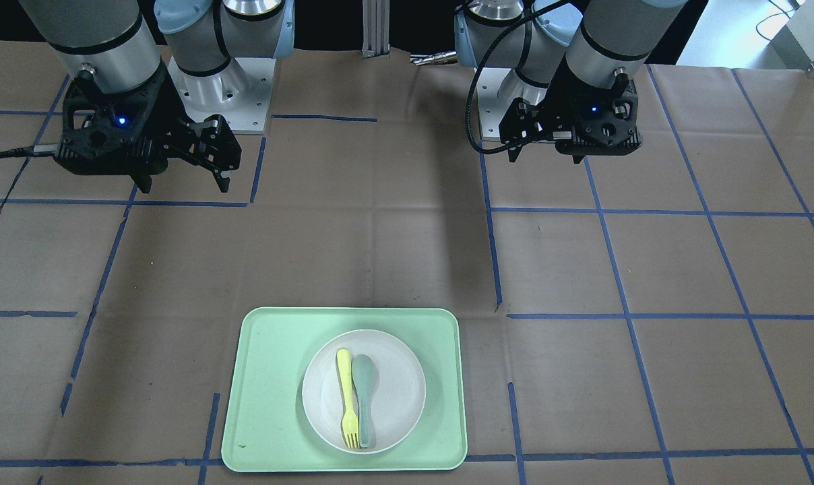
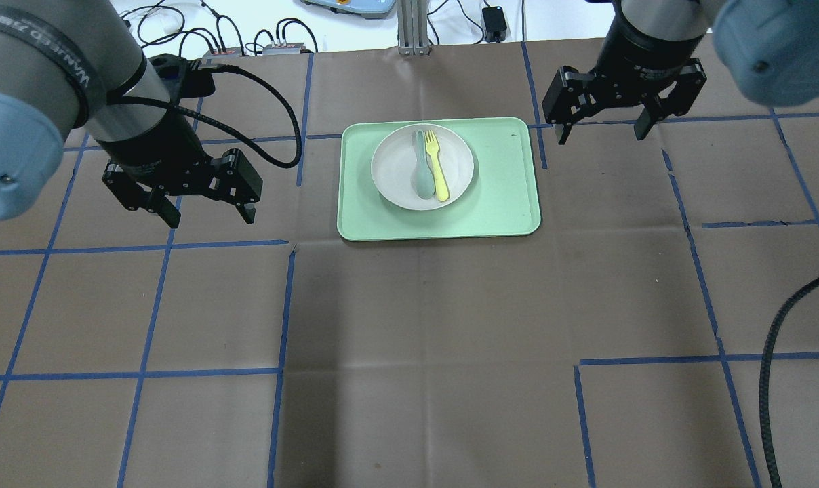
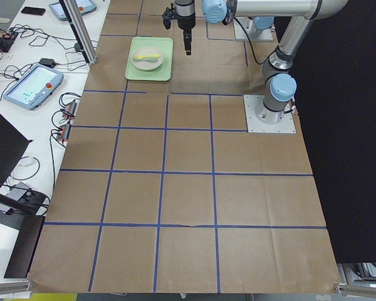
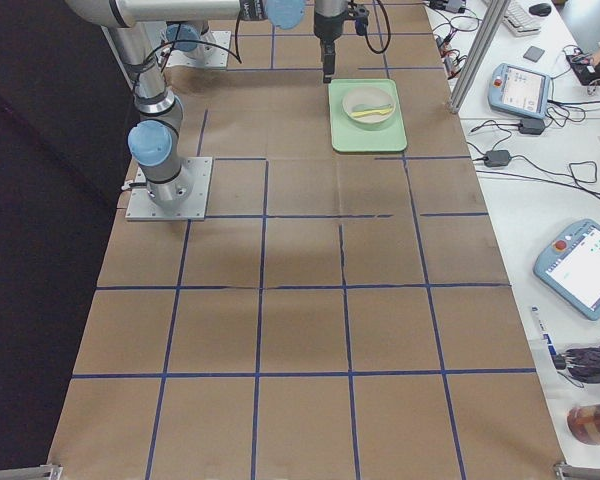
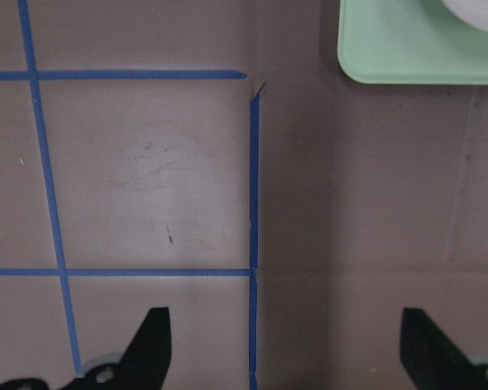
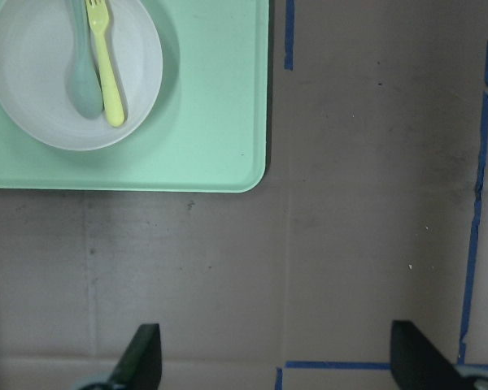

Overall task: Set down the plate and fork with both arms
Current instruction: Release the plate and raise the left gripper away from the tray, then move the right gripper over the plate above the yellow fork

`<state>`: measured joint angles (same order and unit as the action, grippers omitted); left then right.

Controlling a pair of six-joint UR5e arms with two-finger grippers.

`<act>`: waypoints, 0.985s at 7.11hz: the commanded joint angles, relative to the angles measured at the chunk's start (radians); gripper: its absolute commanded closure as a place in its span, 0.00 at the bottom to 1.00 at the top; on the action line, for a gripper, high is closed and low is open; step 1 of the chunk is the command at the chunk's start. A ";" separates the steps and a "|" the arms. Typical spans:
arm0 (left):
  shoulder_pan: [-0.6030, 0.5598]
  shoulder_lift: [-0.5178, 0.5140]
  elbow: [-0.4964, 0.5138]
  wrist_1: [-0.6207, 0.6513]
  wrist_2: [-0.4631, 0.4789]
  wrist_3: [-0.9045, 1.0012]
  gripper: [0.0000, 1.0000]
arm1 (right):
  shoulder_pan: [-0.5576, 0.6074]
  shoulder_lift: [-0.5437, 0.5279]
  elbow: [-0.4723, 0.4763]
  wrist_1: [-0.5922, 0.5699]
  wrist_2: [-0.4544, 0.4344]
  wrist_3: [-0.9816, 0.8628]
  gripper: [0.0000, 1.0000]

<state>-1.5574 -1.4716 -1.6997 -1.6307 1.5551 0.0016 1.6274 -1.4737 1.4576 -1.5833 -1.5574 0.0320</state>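
Note:
The off-white plate (image 1: 397,377) lies on the light-green tray (image 1: 272,391). The pale-yellow fork (image 1: 346,394) lies flat in the plate, next to a grey-green spoon (image 1: 364,394). In the overhead view the plate (image 2: 396,173) and fork (image 2: 438,171) sit between the two arms. My left gripper (image 2: 209,218) is open and empty, above the table to the left of the tray. My right gripper (image 2: 603,135) is open and empty, above the table to the right of the tray. The right wrist view shows the plate (image 6: 32,97) and fork (image 6: 104,69) at upper left, apart from the gripper.
The tray (image 2: 504,196) lies on brown paper crossed by blue tape lines. In the left wrist view only the tray's corner (image 5: 407,49) and a sliver of plate show at top right. Cables and teach pendants lie off the table's far edge.

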 commanded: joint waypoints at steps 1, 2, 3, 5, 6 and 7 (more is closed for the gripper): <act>0.005 0.025 -0.024 0.000 -0.001 0.008 0.00 | 0.092 0.146 -0.148 -0.003 0.002 0.081 0.00; 0.005 0.002 -0.015 0.009 -0.001 0.012 0.00 | 0.133 0.223 -0.225 -0.003 0.002 0.142 0.00; 0.010 -0.025 0.004 0.031 0.000 0.023 0.00 | 0.170 0.301 -0.297 -0.001 0.002 0.188 0.00; 0.014 -0.055 0.018 0.099 -0.009 0.003 0.00 | 0.222 0.419 -0.350 -0.001 0.000 0.271 0.00; 0.014 -0.062 0.026 0.167 -0.009 0.005 0.00 | 0.233 0.456 -0.350 -0.030 -0.009 0.278 0.00; 0.014 -0.061 0.025 0.172 0.002 0.014 0.00 | 0.230 0.496 -0.348 -0.088 -0.010 0.276 0.00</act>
<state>-1.5433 -1.5303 -1.6777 -1.4905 1.5499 0.0090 1.8527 -1.0278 1.1113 -1.6191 -1.5634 0.3018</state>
